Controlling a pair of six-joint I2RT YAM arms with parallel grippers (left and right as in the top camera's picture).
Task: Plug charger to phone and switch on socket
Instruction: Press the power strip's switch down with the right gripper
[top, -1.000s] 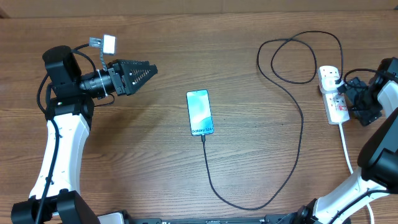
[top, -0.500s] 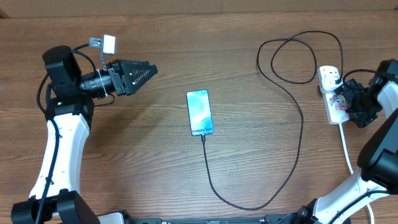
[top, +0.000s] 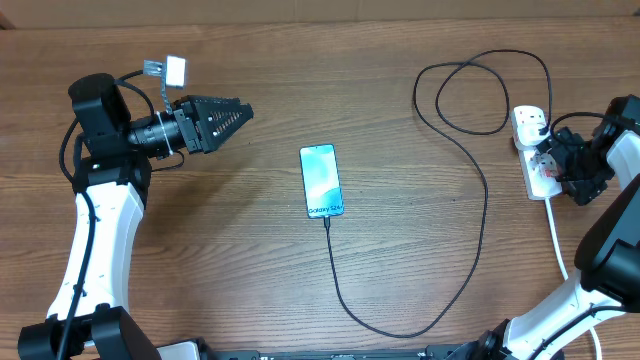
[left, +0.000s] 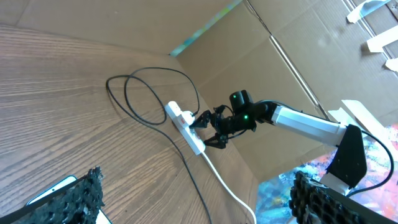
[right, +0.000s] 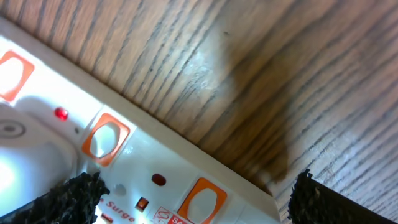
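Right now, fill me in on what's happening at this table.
The right gripper, jaws open, hovers right over the socket, close above its switches. The charger runs from the bottom edge of the phone in a wide loop to the far end of the socket, so the phone end looks plugged in. The left gripper hangs open and empty, well off to the left of the phone.

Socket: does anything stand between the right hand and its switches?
Nothing visible does. The open right hand hangs close over the socket, and the wrist view shows only its white face with the switches and the bare table top between the fingers.
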